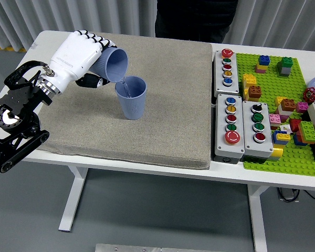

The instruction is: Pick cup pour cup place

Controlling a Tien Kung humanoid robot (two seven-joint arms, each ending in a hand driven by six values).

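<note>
The fingers (97, 42) of the left hand (76, 55) wrap closed around a tilted blue cup (113, 64) above the grey mat (163, 105) on the desk (147, 173), its mouth over an upright blue cup (132, 97), a thin stream falling in.

Left hand (81, 55): white moulded shell, black segmented finger joints. Silver collar at the wrist. Forearm (16, 123) is a black open-frame structure with looped black cable, round silver disc and visible screws.

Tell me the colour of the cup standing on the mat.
Blue-grey, same as the tilted cup above it; the standing cup shows best in the head view.
</note>
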